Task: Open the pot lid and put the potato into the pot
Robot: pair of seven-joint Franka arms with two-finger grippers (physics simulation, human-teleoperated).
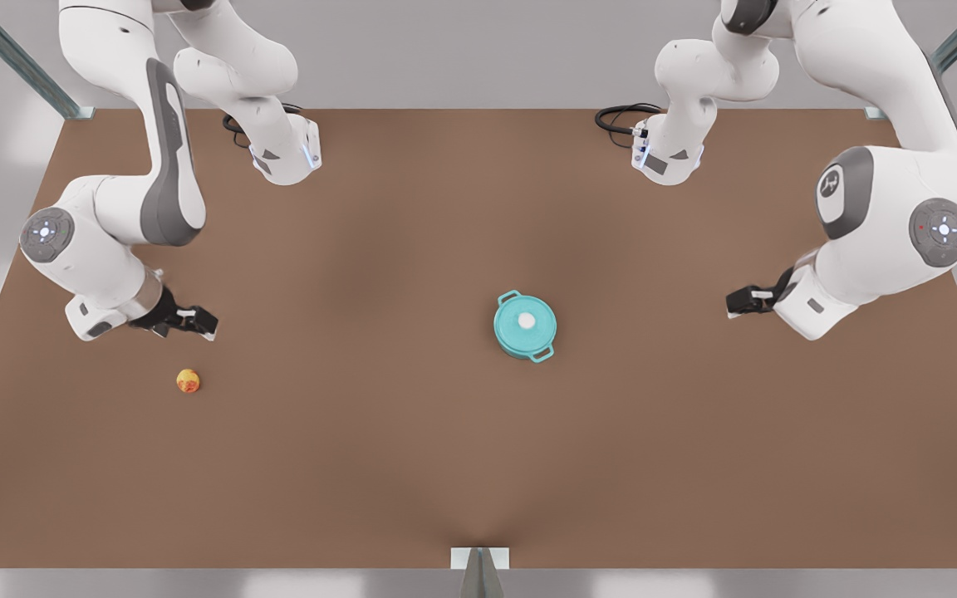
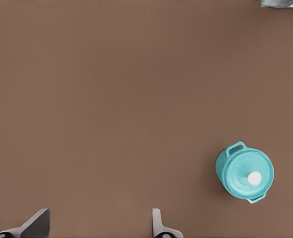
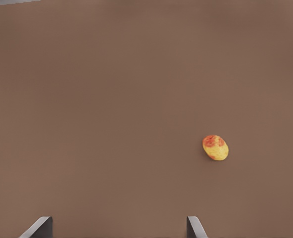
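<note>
Hovering well above the brown table (image 1: 412, 465), my right gripper (image 1: 196, 320) is at the front view's left, and its fingers (image 3: 39, 228) stand wide apart with nothing between them. The potato (image 1: 188, 380) lies on the table just a little nearer to the front edge than this gripper, close to it but not touching. In the right wrist view the potato (image 3: 215, 148) lies ahead of the finger tips and off to one side, outside the gap between them.

My left gripper (image 1: 736, 301) is at the front view's right, also above the table, and its fingers (image 2: 37, 224) are spread apart and hold nothing. The pot (image 1: 526, 327) stands upright near the middle of the table, well apart from this gripper, toward the front view's left of it. The pot lid (image 1: 525, 321) sits flat on the pot and closes it, white knob at its centre. One loop handle points to the far left, the other to the near right. The pot and the potato are well apart from each other.
</note>
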